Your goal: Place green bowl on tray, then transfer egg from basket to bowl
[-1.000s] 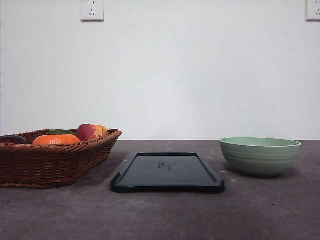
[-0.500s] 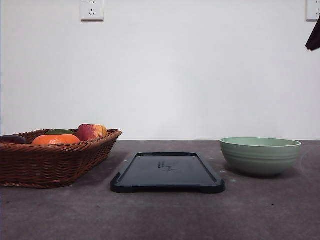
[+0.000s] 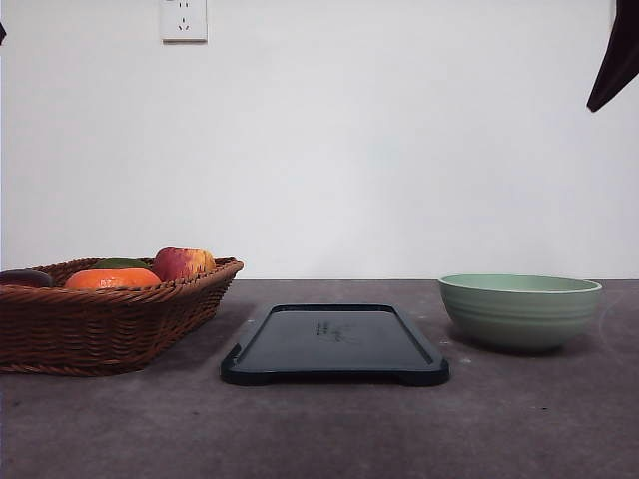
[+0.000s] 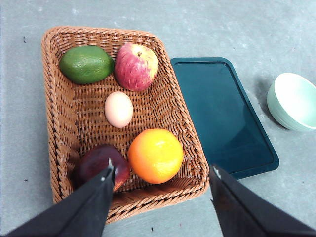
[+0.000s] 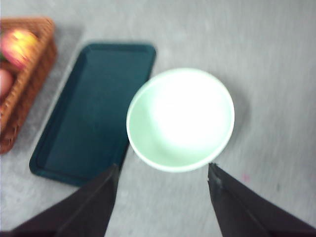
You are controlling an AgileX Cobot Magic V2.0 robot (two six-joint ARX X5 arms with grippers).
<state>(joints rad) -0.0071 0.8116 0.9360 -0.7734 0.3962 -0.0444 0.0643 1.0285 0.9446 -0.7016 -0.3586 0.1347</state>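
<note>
The green bowl [image 3: 519,310] stands empty on the table, right of the tray [image 3: 334,343] and apart from it. The basket [image 3: 110,317] sits left of the tray. In the left wrist view the egg [image 4: 119,109] lies in the middle of the basket [image 4: 59,123], and my left gripper [image 4: 161,167] hangs open high above the basket's near end. My right gripper [image 5: 163,168] is open high above the green bowl [image 5: 180,118], with the tray [image 5: 94,111] beside it. Nothing is held.
Around the egg lie a green avocado [image 4: 86,63], a red-yellow apple [image 4: 136,66], an orange [image 4: 155,155] and a dark purple fruit [image 4: 98,163]. A dark part of my right arm [image 3: 613,58] shows at the front view's top right corner.
The dark part of my right arm has come further down into the top right corner. A dark sliver has appeared at the top left edge. The bowl, tray and basket have not moved.
</note>
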